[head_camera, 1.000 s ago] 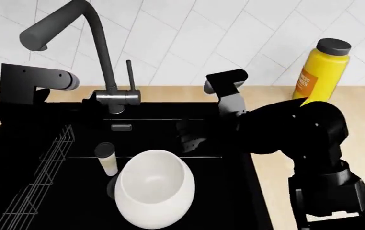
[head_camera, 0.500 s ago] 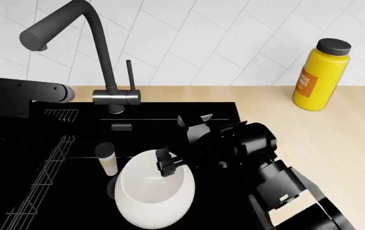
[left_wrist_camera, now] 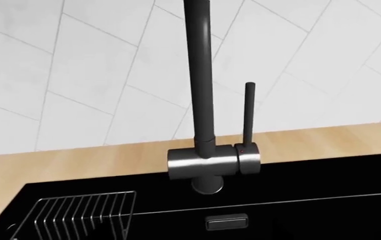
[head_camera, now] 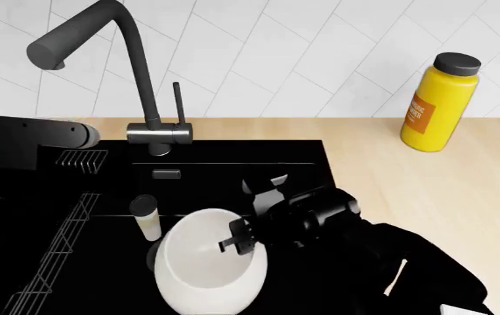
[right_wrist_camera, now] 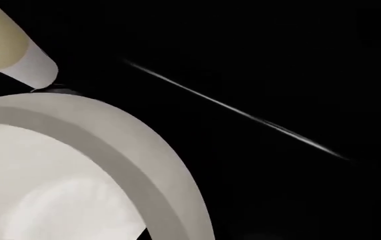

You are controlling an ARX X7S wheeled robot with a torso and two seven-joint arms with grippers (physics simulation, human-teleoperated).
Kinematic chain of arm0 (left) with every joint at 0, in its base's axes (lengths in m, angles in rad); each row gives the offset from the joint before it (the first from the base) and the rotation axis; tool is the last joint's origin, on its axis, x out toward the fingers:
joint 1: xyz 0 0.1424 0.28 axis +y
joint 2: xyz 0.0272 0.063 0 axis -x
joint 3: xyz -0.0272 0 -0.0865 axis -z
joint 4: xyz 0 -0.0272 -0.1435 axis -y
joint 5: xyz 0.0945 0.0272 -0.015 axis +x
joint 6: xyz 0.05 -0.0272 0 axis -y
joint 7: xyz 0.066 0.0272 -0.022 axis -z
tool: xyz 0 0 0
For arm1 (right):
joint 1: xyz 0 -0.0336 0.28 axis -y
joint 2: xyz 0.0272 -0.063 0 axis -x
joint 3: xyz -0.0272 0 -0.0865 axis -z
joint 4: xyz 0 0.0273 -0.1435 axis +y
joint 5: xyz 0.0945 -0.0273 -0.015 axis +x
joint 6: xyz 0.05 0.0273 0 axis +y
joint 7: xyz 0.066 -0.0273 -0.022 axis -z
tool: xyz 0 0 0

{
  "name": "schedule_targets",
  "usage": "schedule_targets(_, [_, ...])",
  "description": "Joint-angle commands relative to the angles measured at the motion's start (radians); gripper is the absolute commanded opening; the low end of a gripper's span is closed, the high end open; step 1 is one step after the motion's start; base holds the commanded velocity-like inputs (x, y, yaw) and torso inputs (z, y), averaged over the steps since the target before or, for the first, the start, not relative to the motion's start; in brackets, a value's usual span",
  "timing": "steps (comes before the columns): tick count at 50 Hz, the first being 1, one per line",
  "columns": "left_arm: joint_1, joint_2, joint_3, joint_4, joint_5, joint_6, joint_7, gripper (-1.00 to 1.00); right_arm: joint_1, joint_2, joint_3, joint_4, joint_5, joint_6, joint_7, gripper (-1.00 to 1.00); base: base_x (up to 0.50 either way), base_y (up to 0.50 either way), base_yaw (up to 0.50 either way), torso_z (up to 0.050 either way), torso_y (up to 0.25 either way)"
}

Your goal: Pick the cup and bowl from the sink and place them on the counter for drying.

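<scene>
The big white bowl (head_camera: pixel 206 269) sits in the black sink (head_camera: pixel 101 262), and the little cup (head_camera: pixel 145 218) stands touching its rim on the side toward the wire rack (head_camera: pixel 53 256). The right gripper (head_camera: pixel 237 237) has dropped lower than a moment ago and now hangs over the bowl's rim, arm bent in from the counter (head_camera: pixel 434 190); I cannot tell how wide it is. The left gripper (head_camera: pixel 31 141) sits back by the dark faucet (head_camera: pixel 145 85), and its claw is hidden. The bowl looks smooth, shiny and round.
</scene>
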Motion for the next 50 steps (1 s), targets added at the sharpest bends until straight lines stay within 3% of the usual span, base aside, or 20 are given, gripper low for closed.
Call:
schedule_targets(1, [-0.006,-0.004,-0.005,0.008,-0.010,-0.013,-0.011,1.00,0.039,0.075,-0.111,-0.125,0.131,-0.037,0.076,-1.00,0.00,0.00,0.00,0.000,0.000])
schedule_targets(7, [-0.015,-0.007,0.000,0.003,-0.012,-0.012,-0.013,1.00,0.051,0.184,-0.072,-0.328,0.189,0.006,0.199,-1.00,0.00,0.00,0.00,0.000,0.000])
schedule_targets(16, [-0.038,0.007,0.038,-0.021,0.002,0.005,-0.029,1.00,0.117,0.230,-0.032,-0.447,0.233,0.039,0.249,-1.00,0.00,0.00,0.00,0.000,0.000])
schedule_targets(33, [-0.006,-0.033,-0.020,0.002,-0.033,-0.003,-0.007,1.00,0.224,0.337,0.048,-0.599,0.339,0.108,0.351,-1.00,0.00,0.00,0.00,0.000,0.000])
schedule_targets(47, [-0.012,-0.008,0.021,-0.015,-0.010,0.017,-0.043,1.00,0.311,0.367,0.099,-0.591,0.381,0.124,0.356,-1.00,0.00,0.00,0.00,0.000,0.000])
schedule_targets(48, [0.006,-0.014,0.015,-0.022,-0.009,0.036,-0.030,1.00,0.355,0.463,0.117,-0.671,0.447,0.190,0.446,-1.00,0.00,0.00,0.00,0.000,0.000])
schedule_targets(50, [0.006,-0.019,0.012,-0.024,-0.010,0.037,-0.028,1.00,0.370,0.493,0.135,-0.694,0.474,0.195,0.478,-1.00,0.00,0.00,0.00,0.000,0.000])
